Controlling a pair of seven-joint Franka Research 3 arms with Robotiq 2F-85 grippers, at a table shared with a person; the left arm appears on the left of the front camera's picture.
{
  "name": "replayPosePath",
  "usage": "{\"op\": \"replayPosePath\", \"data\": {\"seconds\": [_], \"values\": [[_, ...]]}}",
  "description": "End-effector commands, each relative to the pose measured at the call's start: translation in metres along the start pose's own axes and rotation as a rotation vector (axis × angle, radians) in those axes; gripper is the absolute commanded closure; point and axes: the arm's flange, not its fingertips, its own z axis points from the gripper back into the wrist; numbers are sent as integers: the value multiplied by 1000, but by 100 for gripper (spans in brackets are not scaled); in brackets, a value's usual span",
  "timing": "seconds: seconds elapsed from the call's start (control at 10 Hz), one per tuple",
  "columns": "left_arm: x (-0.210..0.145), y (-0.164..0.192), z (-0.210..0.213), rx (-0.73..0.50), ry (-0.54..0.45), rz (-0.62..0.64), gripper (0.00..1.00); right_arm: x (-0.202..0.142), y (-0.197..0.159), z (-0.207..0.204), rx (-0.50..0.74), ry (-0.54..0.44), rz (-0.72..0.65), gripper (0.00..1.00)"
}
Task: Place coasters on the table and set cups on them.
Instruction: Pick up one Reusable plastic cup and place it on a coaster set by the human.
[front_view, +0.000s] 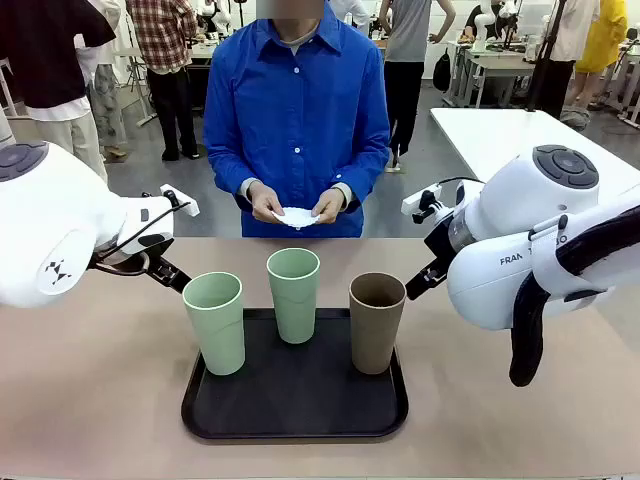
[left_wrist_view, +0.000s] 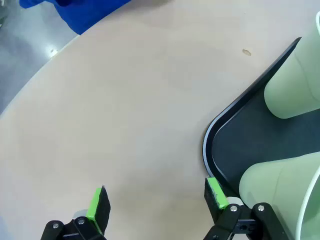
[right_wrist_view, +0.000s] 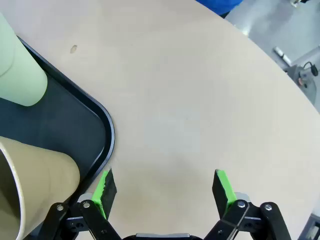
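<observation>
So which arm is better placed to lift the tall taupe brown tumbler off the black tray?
The right. The right gripper, open, hangs beside the taupe brown tumbler at the black tray's right end. The left gripper, also open, sits by a pale mint green tumbler at the opposite end.

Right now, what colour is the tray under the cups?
The tray is black, clearest in the front view.

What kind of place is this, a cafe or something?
Probably a robotics lab: white robot arms flank a table holding a tray of cups, and other people stand among more tables behind.
</observation>
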Motion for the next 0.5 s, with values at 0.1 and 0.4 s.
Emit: {"op": "replayPosePath", "data": {"seconds": [0.1,0.4], "values": [[0,0,0,0,0,0,0,0,0,0,0,0,0,0],[0,0,0,0,0,0,0,0,0,0,0,0,0,0]]}}
